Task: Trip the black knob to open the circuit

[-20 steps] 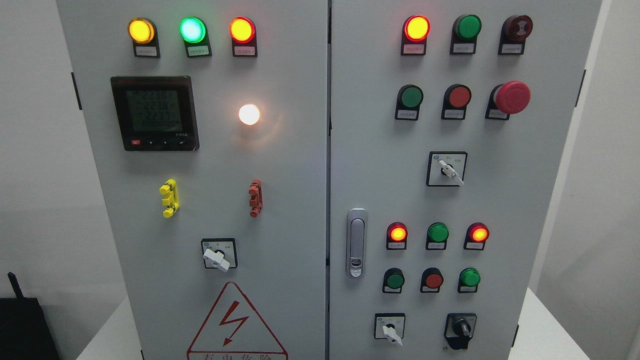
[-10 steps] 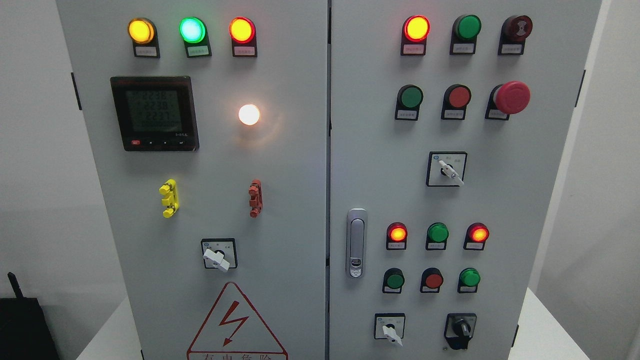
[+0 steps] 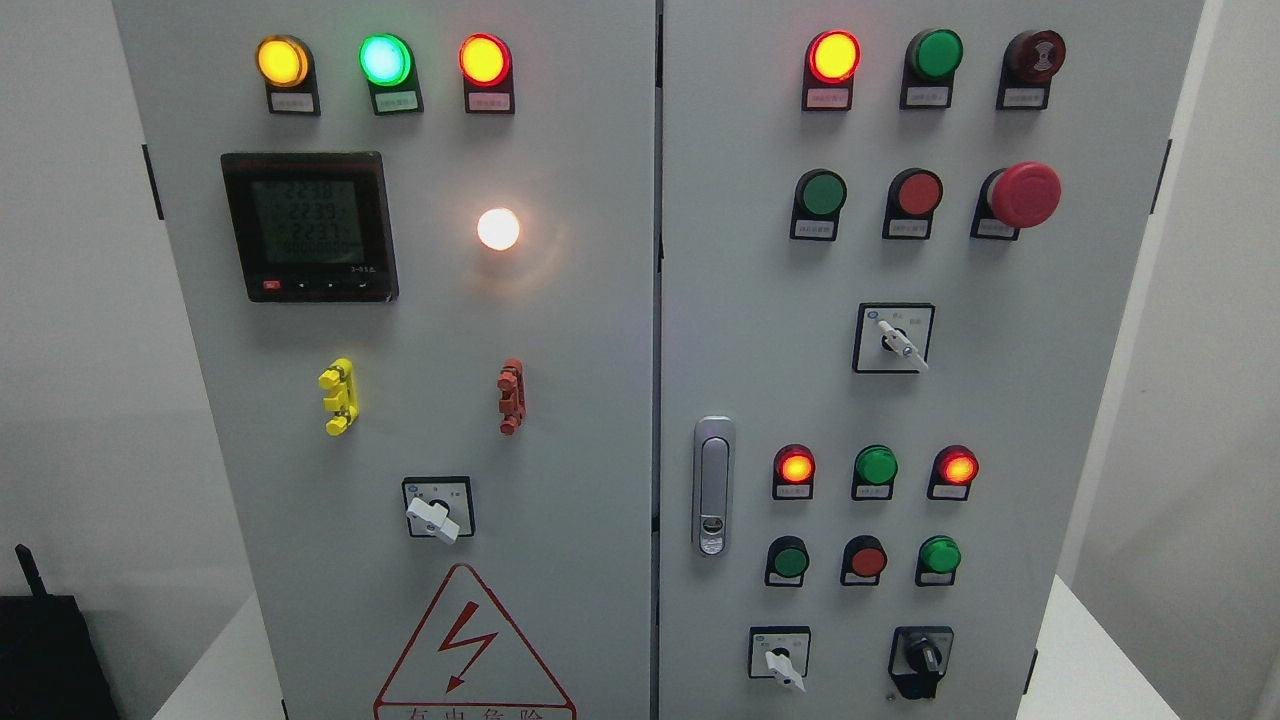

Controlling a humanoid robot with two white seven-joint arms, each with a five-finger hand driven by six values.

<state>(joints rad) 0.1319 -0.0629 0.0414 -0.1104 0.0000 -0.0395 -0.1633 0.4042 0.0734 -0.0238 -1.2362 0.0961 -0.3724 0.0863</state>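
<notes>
A grey two-door control cabinet [image 3: 600, 350] fills the head view. The black knob [image 3: 921, 657] sits at the lower right of the right door, its handle pointing roughly straight up and down. To its left is a white selector switch [image 3: 781, 663] turned down to the right. Neither of my hands nor arms shows in the view.
The right door carries a red mushroom stop button [image 3: 1022, 194], lit red lamps [image 3: 796, 467], green and red push buttons, a white selector [image 3: 897, 342] and a silver door handle [image 3: 712, 486]. The left door has a meter [image 3: 308, 226], lit lamps and a white selector [image 3: 433, 516].
Only the digits on the meter display flicker; nothing else has moved.
</notes>
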